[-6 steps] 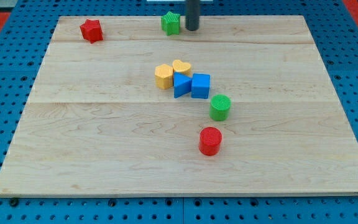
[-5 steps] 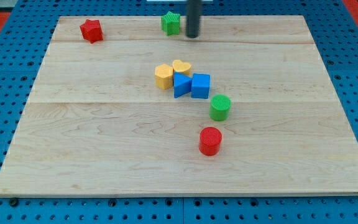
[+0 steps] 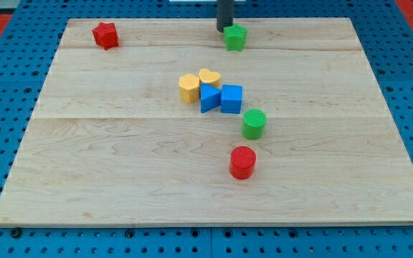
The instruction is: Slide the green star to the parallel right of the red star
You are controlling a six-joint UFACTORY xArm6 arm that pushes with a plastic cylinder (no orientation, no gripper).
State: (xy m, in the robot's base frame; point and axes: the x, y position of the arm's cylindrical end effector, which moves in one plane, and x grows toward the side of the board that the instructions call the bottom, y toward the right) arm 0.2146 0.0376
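The green star [image 3: 235,37] lies near the top edge of the wooden board [image 3: 120,143], a little right of centre. The red star [image 3: 105,34] lies near the board's top left corner, at about the same height in the view, far to the green star's left. My tip [image 3: 224,28] is at the green star's upper left, touching or almost touching it. The rod comes down from the view's top edge.
A cluster sits mid-board: a yellow hexagon block [image 3: 188,87], a yellow heart [image 3: 209,76], a blue triangle [image 3: 209,98] and a blue cube [image 3: 231,99]. A green cylinder [image 3: 254,123] and a red cylinder [image 3: 242,162] stand below it.
The green star has moved to the right and slightly down. My tip, earlier at the star's right side, now stands at its upper left.
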